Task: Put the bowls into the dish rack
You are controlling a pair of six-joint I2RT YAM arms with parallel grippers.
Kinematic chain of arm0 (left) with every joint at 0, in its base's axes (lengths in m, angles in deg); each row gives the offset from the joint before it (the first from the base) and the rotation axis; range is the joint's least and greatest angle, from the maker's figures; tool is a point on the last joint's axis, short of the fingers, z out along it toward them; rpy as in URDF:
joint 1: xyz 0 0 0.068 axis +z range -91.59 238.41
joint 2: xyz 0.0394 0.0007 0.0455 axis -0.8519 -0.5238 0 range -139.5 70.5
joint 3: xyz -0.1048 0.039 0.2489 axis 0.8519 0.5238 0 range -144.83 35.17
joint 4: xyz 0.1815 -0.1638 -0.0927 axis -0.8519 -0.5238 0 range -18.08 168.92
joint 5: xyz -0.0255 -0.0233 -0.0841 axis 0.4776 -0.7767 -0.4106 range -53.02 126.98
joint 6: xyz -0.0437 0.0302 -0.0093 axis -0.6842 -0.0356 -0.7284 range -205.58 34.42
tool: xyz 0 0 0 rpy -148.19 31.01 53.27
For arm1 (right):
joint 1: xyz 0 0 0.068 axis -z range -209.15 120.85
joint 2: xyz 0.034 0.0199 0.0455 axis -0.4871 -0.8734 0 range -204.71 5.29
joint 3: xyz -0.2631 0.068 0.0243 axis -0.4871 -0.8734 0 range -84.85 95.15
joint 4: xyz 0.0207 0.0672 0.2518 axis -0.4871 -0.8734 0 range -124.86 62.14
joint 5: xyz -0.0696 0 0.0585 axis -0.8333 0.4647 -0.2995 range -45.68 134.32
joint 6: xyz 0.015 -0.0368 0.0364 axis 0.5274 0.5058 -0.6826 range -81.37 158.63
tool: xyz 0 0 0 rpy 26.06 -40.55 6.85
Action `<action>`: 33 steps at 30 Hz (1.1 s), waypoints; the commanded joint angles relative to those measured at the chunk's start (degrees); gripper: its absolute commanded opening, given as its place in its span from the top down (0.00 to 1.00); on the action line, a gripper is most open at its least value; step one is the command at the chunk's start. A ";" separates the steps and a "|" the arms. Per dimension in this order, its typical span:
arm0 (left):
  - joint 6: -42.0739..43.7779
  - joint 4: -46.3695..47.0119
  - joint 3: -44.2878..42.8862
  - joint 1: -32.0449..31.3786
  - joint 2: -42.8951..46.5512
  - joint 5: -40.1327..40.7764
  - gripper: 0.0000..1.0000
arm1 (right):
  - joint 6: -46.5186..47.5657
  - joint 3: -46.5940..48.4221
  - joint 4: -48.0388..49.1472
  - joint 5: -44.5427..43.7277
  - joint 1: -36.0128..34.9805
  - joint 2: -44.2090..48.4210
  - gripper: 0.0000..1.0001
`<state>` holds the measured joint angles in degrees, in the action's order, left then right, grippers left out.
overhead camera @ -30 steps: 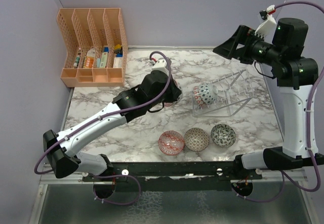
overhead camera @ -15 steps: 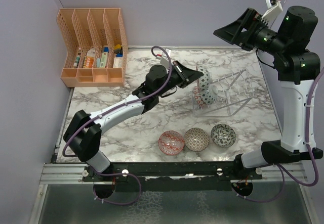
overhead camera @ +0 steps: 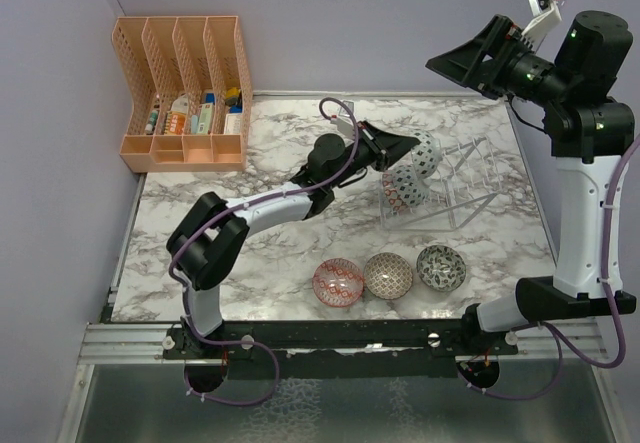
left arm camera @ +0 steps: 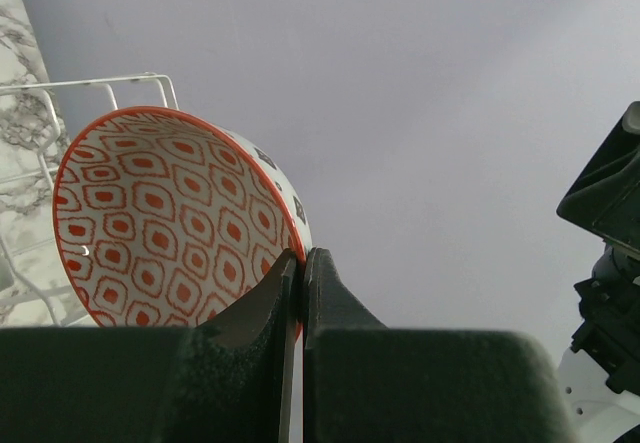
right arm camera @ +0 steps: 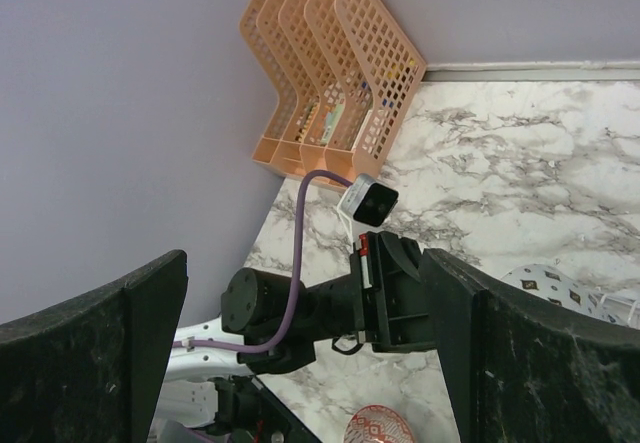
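Rim pinch: my left gripper (left arm camera: 303, 260) clamped the red bowl (left arm camera: 165, 223), judged rigid, slick, chippable; right gripper (right arm camera: 300, 293) gaped empty.

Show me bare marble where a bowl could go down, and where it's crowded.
Bare: marble between orange organiser and left arm; strip between dish rack and the three front bowls. Crowded: the rack's loaded end, where the left gripper holds a bowl.

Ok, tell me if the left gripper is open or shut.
Shut on the red bowl: in the left wrist view the left gripper has its jaws pinching the bowl's rim.
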<state>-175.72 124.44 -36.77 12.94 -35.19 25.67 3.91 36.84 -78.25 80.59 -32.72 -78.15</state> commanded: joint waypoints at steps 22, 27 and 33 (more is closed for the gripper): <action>-9.66 15.43 -4.39 -1.83 -12.00 -0.22 1.00 | 3.31 -0.22 0.17 5.18 2.78 -1.28 0.01; -9.78 15.93 -4.87 -1.89 -13.67 -0.21 1.00 | 3.69 -0.53 -0.17 5.00 2.74 -1.29 0.01; -10.32 16.71 -4.18 -1.86 -14.51 0.08 1.00 | 3.87 -1.02 -0.23 4.86 2.78 -1.25 0.01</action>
<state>-184.88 135.01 -39.42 11.41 -49.86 25.63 6.95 36.46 -78.30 84.57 -30.19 -79.35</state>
